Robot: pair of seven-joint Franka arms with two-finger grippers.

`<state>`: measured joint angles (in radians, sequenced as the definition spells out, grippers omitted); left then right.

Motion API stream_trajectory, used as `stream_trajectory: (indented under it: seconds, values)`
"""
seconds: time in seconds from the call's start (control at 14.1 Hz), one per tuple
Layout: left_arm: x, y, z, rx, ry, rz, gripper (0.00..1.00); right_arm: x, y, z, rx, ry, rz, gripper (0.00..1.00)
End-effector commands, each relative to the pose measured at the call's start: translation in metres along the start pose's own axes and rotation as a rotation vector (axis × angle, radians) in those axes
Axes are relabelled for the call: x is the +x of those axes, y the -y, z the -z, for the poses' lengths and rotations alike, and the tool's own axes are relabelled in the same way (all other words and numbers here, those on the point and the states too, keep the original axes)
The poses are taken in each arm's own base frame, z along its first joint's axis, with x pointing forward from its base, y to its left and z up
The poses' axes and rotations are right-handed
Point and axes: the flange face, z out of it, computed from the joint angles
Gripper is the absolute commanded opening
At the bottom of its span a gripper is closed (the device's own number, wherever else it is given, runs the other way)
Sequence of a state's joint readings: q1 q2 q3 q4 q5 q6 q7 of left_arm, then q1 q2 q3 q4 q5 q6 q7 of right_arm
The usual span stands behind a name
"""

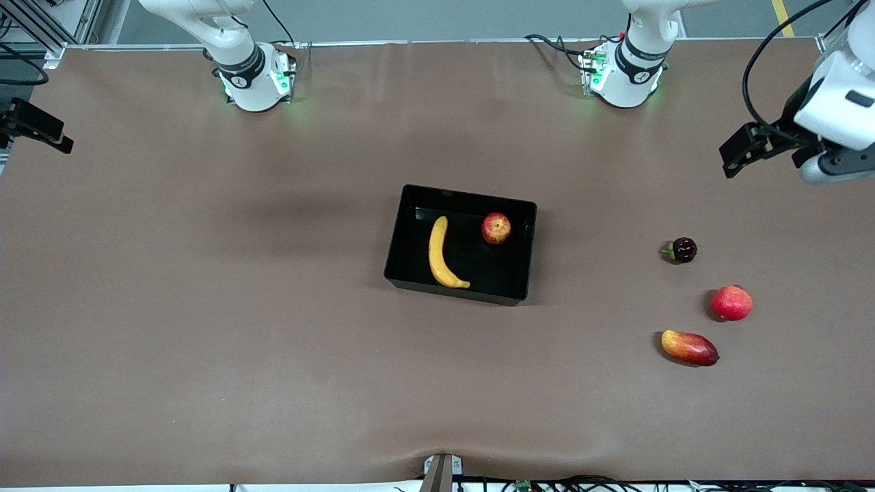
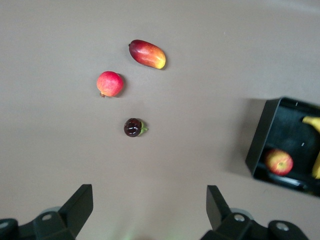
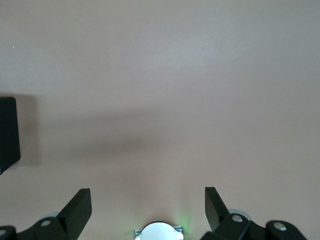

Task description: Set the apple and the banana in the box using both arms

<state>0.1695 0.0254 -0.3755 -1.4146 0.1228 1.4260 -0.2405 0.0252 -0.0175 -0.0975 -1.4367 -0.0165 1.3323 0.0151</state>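
Observation:
The black box (image 1: 410, 236) sits mid-table. The banana (image 1: 441, 254) lies in it toward the right arm's end, and the apple (image 1: 496, 228) rests in it toward the left arm's end. My left gripper (image 1: 739, 152) is open and empty, raised over the table at the left arm's end; its wrist view (image 2: 150, 200) shows the box (image 2: 263, 135), the apple (image 2: 279, 162) and part of the banana (image 2: 313, 123). My right gripper (image 1: 37, 128) is open and empty, raised at the right arm's end; its wrist view (image 3: 148, 202) shows a corner of the box (image 3: 7, 131).
Three other fruits lie toward the left arm's end: a dark purple round fruit (image 1: 681, 250), an evenly red round fruit (image 1: 731, 303) and a red-yellow mango (image 1: 689, 348). All three also show in the left wrist view. The right arm's base (image 3: 158, 231) shows below its gripper.

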Motion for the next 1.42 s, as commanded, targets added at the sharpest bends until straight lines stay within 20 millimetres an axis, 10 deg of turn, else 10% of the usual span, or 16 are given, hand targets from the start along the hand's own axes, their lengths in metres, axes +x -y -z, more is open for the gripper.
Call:
stream_trajectory:
  seconds: [0.0,0.43,1.35]
  values:
    - [-0.030,0.012,0.000,0.012,0.011,-0.035,1.00,-0.002,-0.002,0.003,-0.003,0.005,0.000,1.00]
    - [-0.067,0.054,0.002,-0.082,0.018,0.018,1.00,-0.003,-0.003,0.002,-0.002,0.013,-0.002,1.00]
    - [-0.051,0.037,0.011,-0.109,0.011,0.003,1.00,-0.003,-0.003,0.001,-0.002,0.022,-0.004,1.00]
